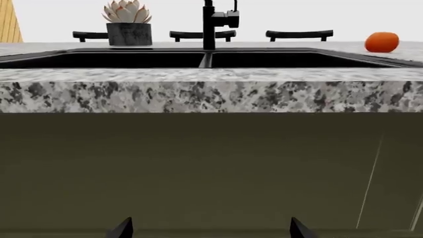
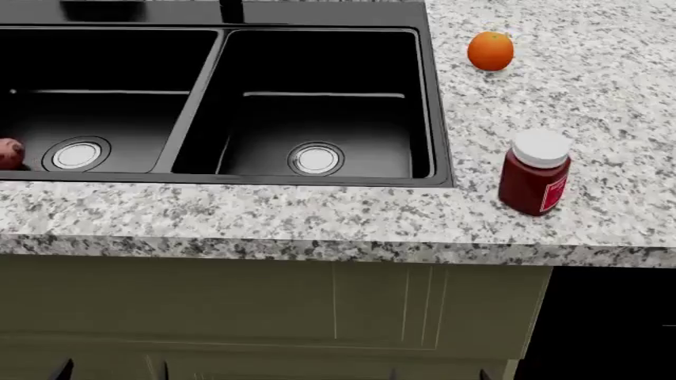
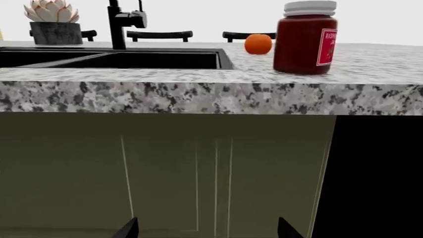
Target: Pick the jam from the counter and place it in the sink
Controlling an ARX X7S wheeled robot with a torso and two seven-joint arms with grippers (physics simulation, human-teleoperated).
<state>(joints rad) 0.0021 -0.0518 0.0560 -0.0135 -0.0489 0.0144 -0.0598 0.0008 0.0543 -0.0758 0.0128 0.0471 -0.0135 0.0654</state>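
Observation:
The jam (image 2: pixel 536 182), a dark red jar with a white lid, stands upright on the granite counter (image 2: pixel 317 222) just right of the black double sink (image 2: pixel 438 103). It also shows in the right wrist view (image 3: pixel 304 39), above and right of the jaws. Both grippers hang low in front of the cabinet, below the counter's front edge. My left gripper (image 1: pixel 209 230) is open and empty, facing the sink (image 1: pixel 132 59). My right gripper (image 3: pixel 207 229) is open and empty, left of the jam's line.
An orange (image 2: pixel 490 51) lies on the counter behind the jam. A reddish-brown vegetable (image 2: pixel 9 153) lies in the left basin. A black tap (image 1: pixel 210 25) and a potted succulent (image 1: pixel 128 25) stand behind the sink. A dark opening (image 3: pixel 377 173) is right of the olive cabinet doors (image 3: pixel 198 173).

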